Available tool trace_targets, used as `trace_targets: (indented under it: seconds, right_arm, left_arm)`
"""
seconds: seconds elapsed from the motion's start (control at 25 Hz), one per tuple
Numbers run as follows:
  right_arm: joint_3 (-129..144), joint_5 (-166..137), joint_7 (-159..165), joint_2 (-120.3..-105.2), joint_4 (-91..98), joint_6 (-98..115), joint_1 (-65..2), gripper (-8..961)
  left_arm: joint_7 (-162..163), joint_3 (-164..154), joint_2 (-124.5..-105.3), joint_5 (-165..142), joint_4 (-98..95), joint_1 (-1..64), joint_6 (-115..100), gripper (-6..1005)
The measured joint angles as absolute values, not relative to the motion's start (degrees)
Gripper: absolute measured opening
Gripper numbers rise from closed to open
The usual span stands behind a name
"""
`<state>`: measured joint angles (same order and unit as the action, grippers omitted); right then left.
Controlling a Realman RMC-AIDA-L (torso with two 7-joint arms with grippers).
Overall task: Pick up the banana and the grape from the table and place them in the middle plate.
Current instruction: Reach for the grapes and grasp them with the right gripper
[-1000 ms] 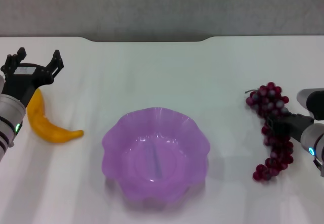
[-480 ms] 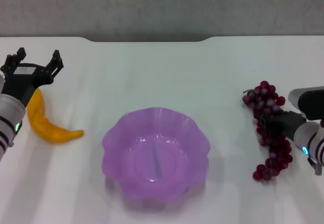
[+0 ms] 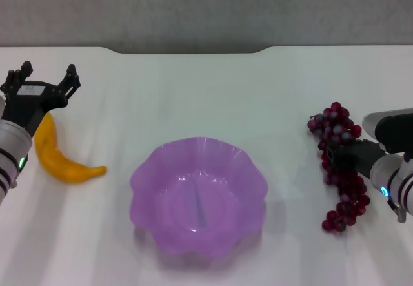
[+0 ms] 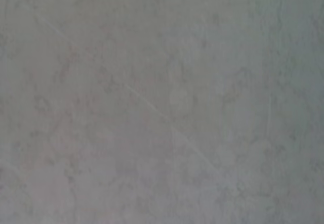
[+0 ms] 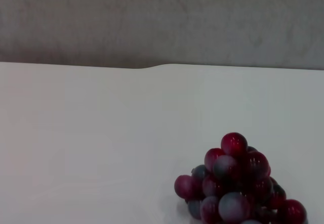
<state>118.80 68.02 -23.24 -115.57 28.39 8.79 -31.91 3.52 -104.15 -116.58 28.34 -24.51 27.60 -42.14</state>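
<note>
The banana (image 3: 59, 155) lies on the white table (image 3: 193, 99) at the left. My left gripper (image 3: 43, 81) is open high above the table. The grape (image 3: 341, 170) is at the right. My right gripper (image 3: 347, 154) is shut on the middle of the bunch, with grapes hanging out on both sides. The top of the bunch also shows in the right wrist view (image 5: 234, 188). The middle plate (image 3: 139, 176), translucent purple with a wavy rim, stands empty in the centre between the two arms.
The table's far edge with a dark notch (image 3: 187, 49) meets a grey wall. The left wrist view shows only a blurred grey surface.
My right gripper has moved left toward the plate and the grape bunch has moved with it. The left arm and the banana have not moved.
</note>
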Motion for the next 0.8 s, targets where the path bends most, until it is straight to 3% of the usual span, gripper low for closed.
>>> trace_targets:
  seconds: [0.8]
  right_arm:
    - [118.82, 67.78, -23.20, -115.67, 28.44, 9.44, -31.90, 402]
  left_arm:
    - [3.52, -104.15, -116.61, 28.23, -24.43, 27.62, -42.09, 889]
